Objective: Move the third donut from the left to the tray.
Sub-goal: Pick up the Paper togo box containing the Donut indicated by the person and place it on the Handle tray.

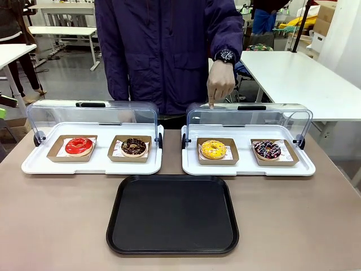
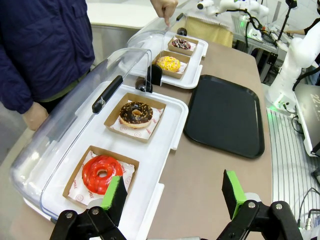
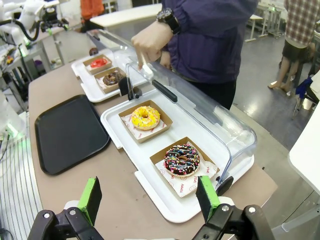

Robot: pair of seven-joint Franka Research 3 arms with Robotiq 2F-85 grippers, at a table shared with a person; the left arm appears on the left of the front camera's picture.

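The front view's top edge cuts off the person [image 1: 163, 51] above the chest. Red print on the paper liner [image 3: 180, 186] under the sprinkled donut [image 3: 170, 161] is too small to read. At the bottom of the left wrist view, the left gripper [image 2: 174, 180] covers a corner of the red donut's holder [image 2: 74, 177].

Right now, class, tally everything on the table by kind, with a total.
Donuts: 4 (red donut, chocolate donut, yellow donut, sprinkled donut)
Cardboard holders: 4
White display trays: 2
Black tray: 1
Total: 11
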